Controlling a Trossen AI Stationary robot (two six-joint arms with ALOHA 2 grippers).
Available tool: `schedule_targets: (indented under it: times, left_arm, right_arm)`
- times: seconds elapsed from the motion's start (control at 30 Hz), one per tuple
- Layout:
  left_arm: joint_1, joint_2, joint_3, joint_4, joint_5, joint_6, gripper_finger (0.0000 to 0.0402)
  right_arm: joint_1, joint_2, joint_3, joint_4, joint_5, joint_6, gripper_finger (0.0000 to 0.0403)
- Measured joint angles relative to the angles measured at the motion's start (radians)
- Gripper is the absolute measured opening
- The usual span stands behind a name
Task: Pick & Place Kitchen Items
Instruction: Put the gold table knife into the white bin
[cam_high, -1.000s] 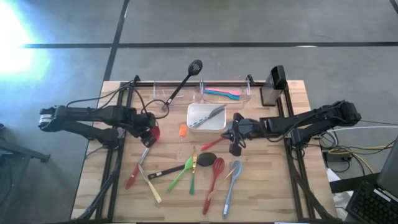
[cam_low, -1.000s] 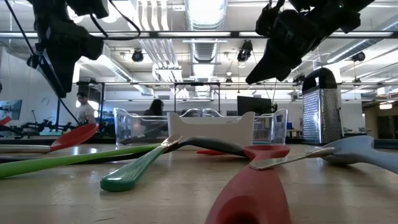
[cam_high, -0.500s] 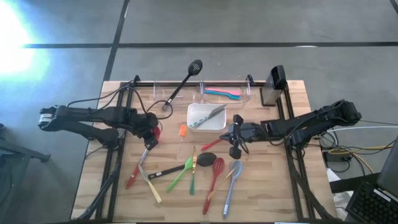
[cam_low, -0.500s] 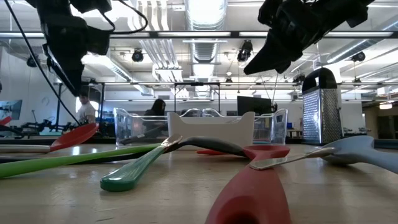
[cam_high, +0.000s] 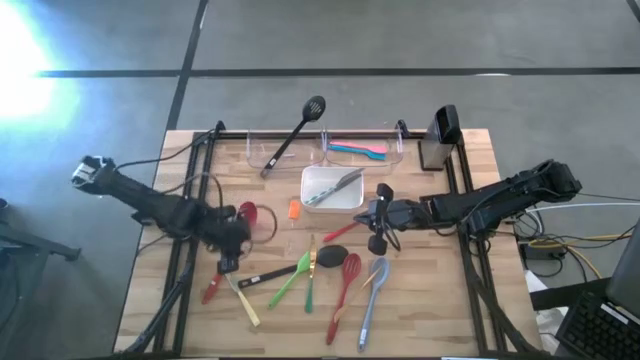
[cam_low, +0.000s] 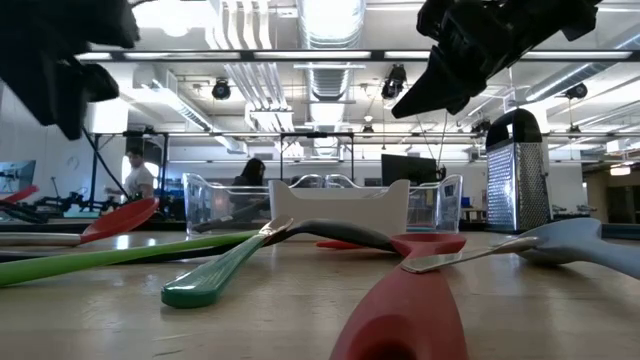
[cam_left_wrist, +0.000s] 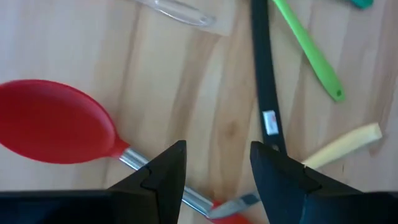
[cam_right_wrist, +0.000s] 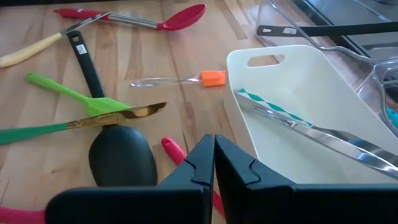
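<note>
Several kitchen items lie loose on the wooden table: a red spoon (cam_high: 247, 214) with a metal handle (cam_left_wrist: 134, 160), a green spatula (cam_high: 290, 280), a black spoon (cam_right_wrist: 121, 155), another red spoon (cam_high: 345, 278) and a grey-blue spoon (cam_high: 372, 292). My left gripper (cam_left_wrist: 217, 177) hangs open above the red spoon's handle, pointing steeply down, with nothing between its fingers. My right gripper (cam_right_wrist: 214, 155) is shut and holds nothing. It hovers near the white dish (cam_right_wrist: 348, 106), above a red utensil's handle.
Two clear bins (cam_high: 285, 152) stand at the far edge. A black slotted spoon (cam_high: 297, 128) leans in the left one; pink and blue utensils (cam_high: 357, 150) lie in the right one. A knife with a striped handle lies in the white dish. A grater (cam_high: 440, 135) stands far right. An orange brush (cam_right_wrist: 213, 78) lies beside the dish.
My left arm has swung toward the table's near edge. Its gripper has gone from beside the red spoon's bowl to above the handle, rolling as it went and staying open. The spoon has not moved.
</note>
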Motion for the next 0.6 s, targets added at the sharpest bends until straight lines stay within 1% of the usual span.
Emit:
schedule_targets:
  times: [0.13,0.23,0.33,0.47,0.6]
  left_arm:
    - [-0.137,0.056,0.024,0.000,-0.074,-0.046,0.0181]
    - [-0.202,0.107,0.045,0.001,-0.104,-0.063,0.0181]
    - [-0.232,0.163,0.070,0.000,-0.118,-0.071,0.0181]
    - [-0.247,0.237,0.099,-0.008,-0.113,-0.064,0.0181]
    - [-0.248,0.297,0.126,-0.039,-0.084,-0.059,0.0181]
  right_arm:
    - [0.000,-0.006,0.000,0.000,0.000,0.000,0.0008]
    - [0.000,-0.027,0.000,-0.001,0.006,0.000,0.0008]
    - [0.003,-0.066,0.000,-0.030,0.031,0.001,0.0008]
    - [0.008,-0.137,0.000,-0.073,0.100,0.001,0.0008]
    - [0.011,-0.201,0.000,-0.109,0.111,0.002,0.0008]
